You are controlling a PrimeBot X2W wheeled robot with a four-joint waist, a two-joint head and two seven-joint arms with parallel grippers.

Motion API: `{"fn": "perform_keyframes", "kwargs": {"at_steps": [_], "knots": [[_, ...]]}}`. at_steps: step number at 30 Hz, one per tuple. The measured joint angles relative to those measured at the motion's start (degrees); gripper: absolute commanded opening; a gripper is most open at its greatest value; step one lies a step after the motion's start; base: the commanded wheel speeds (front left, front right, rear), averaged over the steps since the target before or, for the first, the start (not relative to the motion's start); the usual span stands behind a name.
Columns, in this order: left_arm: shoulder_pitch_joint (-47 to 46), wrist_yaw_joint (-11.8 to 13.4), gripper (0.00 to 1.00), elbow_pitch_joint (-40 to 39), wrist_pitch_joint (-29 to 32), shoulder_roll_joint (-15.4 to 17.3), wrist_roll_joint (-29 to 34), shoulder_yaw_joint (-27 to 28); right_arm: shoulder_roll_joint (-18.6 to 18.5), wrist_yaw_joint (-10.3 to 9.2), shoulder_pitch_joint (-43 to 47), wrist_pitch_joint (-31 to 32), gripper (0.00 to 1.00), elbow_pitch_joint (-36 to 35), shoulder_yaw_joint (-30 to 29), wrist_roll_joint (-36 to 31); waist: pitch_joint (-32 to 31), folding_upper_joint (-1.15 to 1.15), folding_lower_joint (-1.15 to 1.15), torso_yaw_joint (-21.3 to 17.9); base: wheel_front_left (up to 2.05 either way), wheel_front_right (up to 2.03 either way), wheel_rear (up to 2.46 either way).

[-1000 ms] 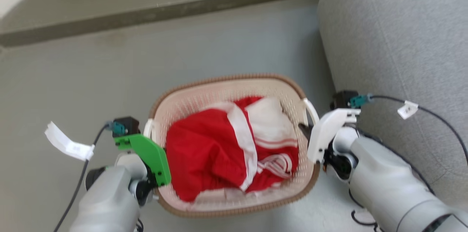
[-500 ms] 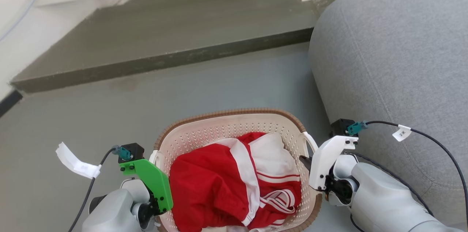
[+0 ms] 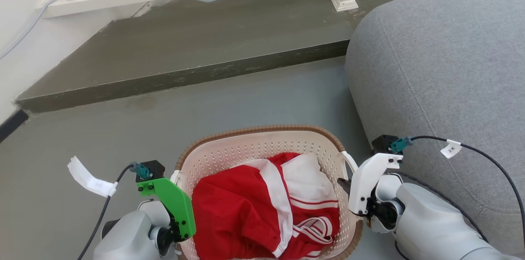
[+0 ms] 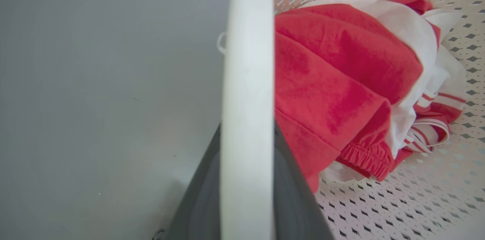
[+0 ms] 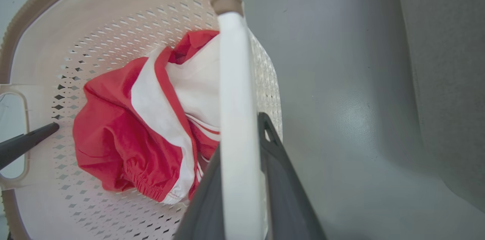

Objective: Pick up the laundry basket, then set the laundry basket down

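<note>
Two-arm hold on the basket [image 3: 262, 129], seen from the head and both wrists. The basket hangs between the arms over the grey floor [image 3: 246, 100], just beside the sofa [image 3: 443, 67], with red-and-white clothes [image 3: 262, 206] heaped inside. The left gripper [image 4: 247, 130] is clamped on the left handle [image 4: 246, 62], one dark finger on each side of the white loop. The right gripper [image 5: 240, 134] grips the right handle [image 5: 235, 73] in the same way, one finger inside the basket wall and one outside.

Step in hand, as judged: the pick-up is made and the basket is being carried. In the wrist views the floor looks well below the basket, though its underside is hidden. The set-down is not yet done.

The next move calls for lowering both arms together so that the rim stays level and the clothes stay in. The fingers should part only once the base rests on the floor. Uneven lowering could tip the load toward one handle.
</note>
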Motion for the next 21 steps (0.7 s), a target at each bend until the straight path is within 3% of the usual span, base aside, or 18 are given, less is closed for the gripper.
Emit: {"fn": "perform_keyframes", "kwargs": {"at_steps": [21], "knots": [[-0.01, 1.26, 0.00, -0.45, 0.14, 0.15, -2.50, -1.54, -0.14, 0.00, -0.32, 0.15, 0.00, 0.00, 1.02, 0.92, 0.20, 0.00, 0.00, 0.23, 0.00, 0.00, 0.00]]}}
